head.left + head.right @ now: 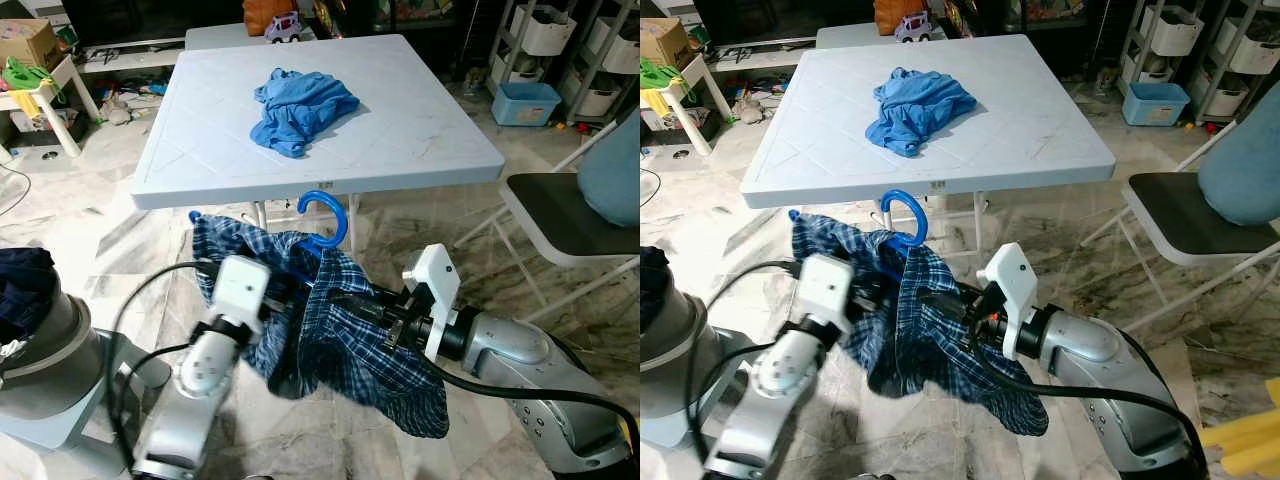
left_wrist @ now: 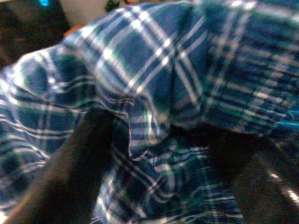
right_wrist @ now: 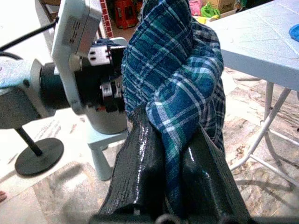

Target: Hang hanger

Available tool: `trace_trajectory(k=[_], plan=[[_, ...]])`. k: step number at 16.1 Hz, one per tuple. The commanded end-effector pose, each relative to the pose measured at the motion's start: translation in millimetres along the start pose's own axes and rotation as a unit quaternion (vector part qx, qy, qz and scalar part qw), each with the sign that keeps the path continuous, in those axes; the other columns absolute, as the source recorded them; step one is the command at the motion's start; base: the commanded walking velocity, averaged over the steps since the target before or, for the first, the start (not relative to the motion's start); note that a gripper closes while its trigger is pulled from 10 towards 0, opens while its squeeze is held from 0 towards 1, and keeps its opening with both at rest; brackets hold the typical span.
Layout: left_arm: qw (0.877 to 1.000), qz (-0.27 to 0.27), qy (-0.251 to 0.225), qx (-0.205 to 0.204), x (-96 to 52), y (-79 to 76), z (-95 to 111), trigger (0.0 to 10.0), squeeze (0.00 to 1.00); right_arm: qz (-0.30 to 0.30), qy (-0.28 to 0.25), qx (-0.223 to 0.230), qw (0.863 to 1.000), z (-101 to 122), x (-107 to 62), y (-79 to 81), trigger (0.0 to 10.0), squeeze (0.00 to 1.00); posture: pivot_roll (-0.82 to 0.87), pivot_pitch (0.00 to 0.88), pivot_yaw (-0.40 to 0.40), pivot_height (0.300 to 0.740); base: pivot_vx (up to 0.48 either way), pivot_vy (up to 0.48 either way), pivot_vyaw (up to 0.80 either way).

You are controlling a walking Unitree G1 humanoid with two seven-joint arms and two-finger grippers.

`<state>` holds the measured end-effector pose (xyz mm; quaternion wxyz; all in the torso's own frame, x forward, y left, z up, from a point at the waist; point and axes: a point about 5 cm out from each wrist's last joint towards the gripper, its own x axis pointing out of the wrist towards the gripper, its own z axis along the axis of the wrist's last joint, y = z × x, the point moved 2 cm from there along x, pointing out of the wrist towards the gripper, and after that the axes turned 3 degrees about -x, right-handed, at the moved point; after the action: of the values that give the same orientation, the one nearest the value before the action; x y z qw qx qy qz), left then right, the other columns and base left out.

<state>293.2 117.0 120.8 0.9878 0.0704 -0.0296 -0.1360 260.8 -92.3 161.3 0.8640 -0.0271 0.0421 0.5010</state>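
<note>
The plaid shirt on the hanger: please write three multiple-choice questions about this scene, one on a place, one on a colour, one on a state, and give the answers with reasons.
1. Where does the crumpled blue cloth lie?
A. On the floor
B. On the white table
C. On the chair

2. What colour is the hanger's hook?
A. Blue
B. Red
C. White

3. What is the right gripper doing?
A. It hangs open and idle
B. It is shut on the table's edge
C. It is shut on the plaid shirt

Answers:
1 B: the blue cloth sits on top of the white table.
2 A: the hook above the plaid shirt is blue.
3 C: in the right wrist view, the right gripper has plaid fabric pinched between its jaws.
</note>
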Motion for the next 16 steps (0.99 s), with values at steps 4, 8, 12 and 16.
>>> trace_trajectory(k=[4,8,12,16], plan=[[0.998,0.064,0.021,0.008,-4.8,27.4,-11.0,0.0,0.0,0.001,-0.007,-0.029,1.0,7.6,2.3,0.1,10.0,0.0,-0.06,0.063,0.026,0.74,0.0,0.0,0.0],[0.998,0.067,0.013,0.006,-4.7,26.1,-7.9,0.0,0.0,-0.037,0.008,-0.043,0.998,1.4,1.8,-10.3,10.0,0.0,-0.07,0.063,0.026,0.74,0.0,0.0,0.0],[0.996,0.087,0.017,0.013,-7.6,32.6,-11.2,0.0,0.0,-0.043,0.021,-0.051,0.998,-4.7,0.1,-11.3,10.0,0.0,-0.07,0.066,0.025,0.74,0.0,0.0,0.0],[0.993,0.112,0.03,0.004,-8.3,41.3,-17.1,0.0,0.0,-0.037,0.017,-0.051,0.998,-4.1,0.1,-10.5,10.0,0.0,-0.07,0.066,0.025,0.74,0.0,0.0,0.0]])
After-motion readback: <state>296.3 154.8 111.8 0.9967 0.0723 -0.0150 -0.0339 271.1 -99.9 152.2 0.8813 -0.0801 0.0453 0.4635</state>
